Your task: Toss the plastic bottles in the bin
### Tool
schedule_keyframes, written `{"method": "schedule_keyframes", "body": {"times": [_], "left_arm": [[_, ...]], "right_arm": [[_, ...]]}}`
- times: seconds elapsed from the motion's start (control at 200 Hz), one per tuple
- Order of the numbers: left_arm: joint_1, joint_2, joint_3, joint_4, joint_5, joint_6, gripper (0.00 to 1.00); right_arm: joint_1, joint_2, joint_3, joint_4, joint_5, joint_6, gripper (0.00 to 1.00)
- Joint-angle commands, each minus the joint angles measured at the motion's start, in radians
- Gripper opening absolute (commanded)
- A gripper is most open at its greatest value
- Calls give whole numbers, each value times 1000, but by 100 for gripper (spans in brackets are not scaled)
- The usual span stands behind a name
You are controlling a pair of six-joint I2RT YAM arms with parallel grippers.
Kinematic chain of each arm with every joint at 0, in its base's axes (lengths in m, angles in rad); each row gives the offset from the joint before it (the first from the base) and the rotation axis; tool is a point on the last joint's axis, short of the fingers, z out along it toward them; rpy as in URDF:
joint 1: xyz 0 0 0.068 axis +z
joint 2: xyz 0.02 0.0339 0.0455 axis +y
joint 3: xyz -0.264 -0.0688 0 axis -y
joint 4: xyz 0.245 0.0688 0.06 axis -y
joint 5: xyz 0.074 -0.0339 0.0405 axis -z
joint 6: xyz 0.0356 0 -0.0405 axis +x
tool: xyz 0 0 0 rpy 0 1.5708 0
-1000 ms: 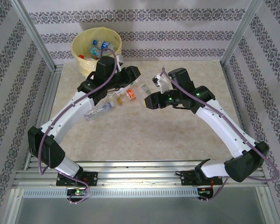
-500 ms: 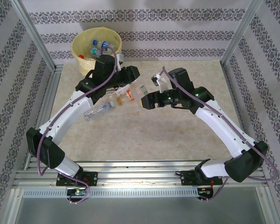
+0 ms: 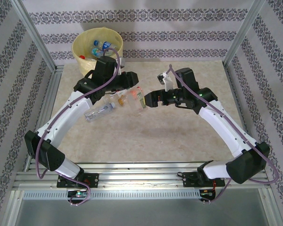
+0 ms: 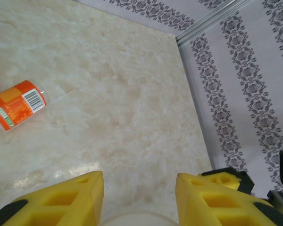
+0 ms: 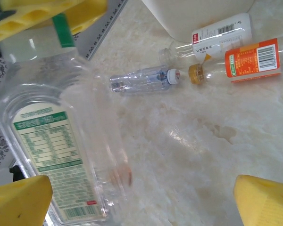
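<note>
Just on my side of the bin (image 3: 79, 49), up off the worktop (image 3: 179, 141), hangs the green-labelled clear bottle (image 5: 43, 141). My left tool (image 4: 137, 184) holds it, yellow fingers (image 5: 47, 12) clamped at the neck end, right by the green band. My right tool (image 5: 141, 188) stands wide apart, jaws either side of the bottle's body, touching nothing as far as I can see.

So the weight is all on the left, and I'd judge there's hardly any: it looks empty and thin-walled, see-through right down to the stone. Light, then, but slick and springy; squeeze the belly and it should dent and squirt out. The neck looks like the stiff part, so that's the place to hold.

Near the foot of the bin, flat on the worktop, lie three more: an orange-labelled bottle (image 5: 252, 60), a white-labelled bottle (image 5: 221, 29) just beside it on the bin side, and a small bare clear bottle (image 5: 144, 79) a little apart. Same story, I reckon: light, round, ready to roll, so I'd take them across the body near the cap. Inside the bin, a handful of bottles (image 3: 100, 47) already lie.
</note>
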State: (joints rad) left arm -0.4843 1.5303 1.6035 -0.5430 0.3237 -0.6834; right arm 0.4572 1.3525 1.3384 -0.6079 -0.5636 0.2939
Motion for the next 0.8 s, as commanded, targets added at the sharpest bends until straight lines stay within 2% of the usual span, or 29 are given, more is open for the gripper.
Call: {"method": "schedule_keyframes", "body": {"times": [0.0, 0.33, 0.794], "left_arm": [[18, -43, 58, -103, -45, 77, 0], [64, -85, 116, -279, -140, 173, 0], [74, -83, 295, -529, -350, 294, 0]], "right_arm": [[-22, -23, -25, 12, -22, 4, 98], [-65, -9, -42, -42, -22, -43, 98], [-84, 70, -7, -166, 18, -144, 98]]}}
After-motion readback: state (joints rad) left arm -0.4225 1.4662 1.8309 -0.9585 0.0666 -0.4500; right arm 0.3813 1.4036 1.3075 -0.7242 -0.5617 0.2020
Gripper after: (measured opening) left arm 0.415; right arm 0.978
